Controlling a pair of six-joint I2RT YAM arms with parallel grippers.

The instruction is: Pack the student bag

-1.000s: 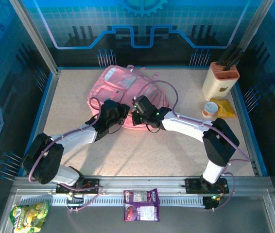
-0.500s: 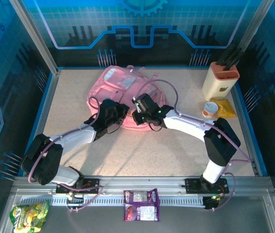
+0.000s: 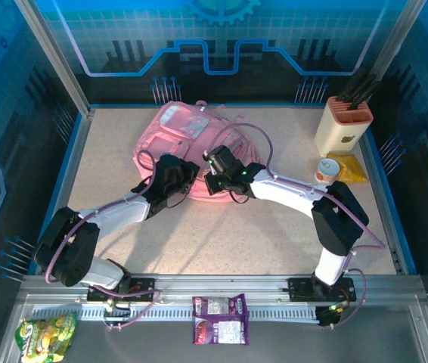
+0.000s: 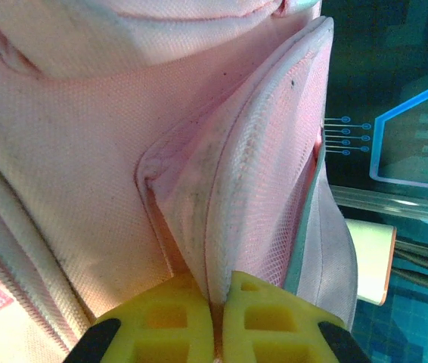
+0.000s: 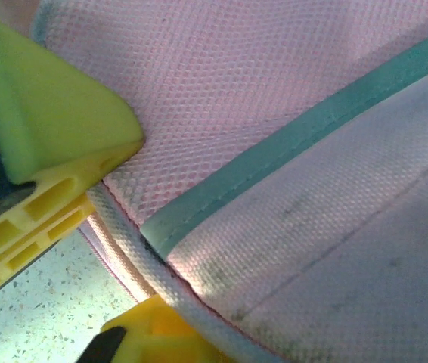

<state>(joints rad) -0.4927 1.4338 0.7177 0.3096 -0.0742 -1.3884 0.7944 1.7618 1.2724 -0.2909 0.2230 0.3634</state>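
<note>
The student bag, a large pink backpack, lies flat at the back middle of the table. My left gripper sits at its near edge, and its yellow fingers are shut on a raised fold of pink fabric and mesh. Just to its right, my right gripper is at the same edge. In the right wrist view the bag's piped rim, with pink mesh and a teal strip, is pinched by my right gripper.
A beige holder with an orange top stands at the back right, with a small can and a yellow packet beside it. A purple snack packet and a green packet lie on the near ledge.
My right gripper has turned slightly at the bag's near edge, but has barely shifted. The left arm has barely moved.
</note>
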